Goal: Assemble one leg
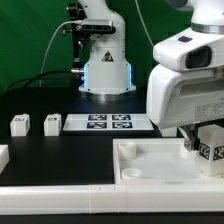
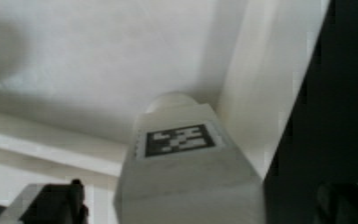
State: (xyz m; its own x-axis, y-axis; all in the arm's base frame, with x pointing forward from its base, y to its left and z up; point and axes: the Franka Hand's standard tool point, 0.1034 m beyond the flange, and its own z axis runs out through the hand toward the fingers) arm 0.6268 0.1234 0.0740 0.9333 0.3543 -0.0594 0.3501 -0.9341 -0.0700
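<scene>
Exterior view: black table (image 1: pixel 40 150) set against a green backdrop (image 1: pixel 30 40); glossy white robot base (image 1: pixel 105 65) with a rounded casing is seen at the back
Leg: the leg (image 1: pixel 210 150) is seen directly under the gripper (image 1: pixel 200 142) at the exterior view's right, over the far right part of the tray piece; it is a small block of matte white plastic; a square black-and-white tag is carried on the face turned to the camera; contact with the tray cannot be told
Wrist view: leg fills the middle, smooth white, narrowing away from the lens; its tag is blurred; a plain white surface is seen behind it
Jaws: dark fingers (image 2: pixel 51 203) are seen on either side of the leg; whether the pads are pressed on its flanks cannot be told
Tray piece: large white tray piece (image 1: pixel 70 172) lies along the front; raised rim, flat floor; round sockets are moulded into several corners
Loose legs: two loose legs (image 1: pixel 20 125) lie on the table at the exterior view's left, side by side, apart from each other and from the tray piece; same blocky white shape
Marker board: the marker board (image 1: pixel 108 123) lies flat just beside the loose legs, thin, white, printed with square tags
</scene>
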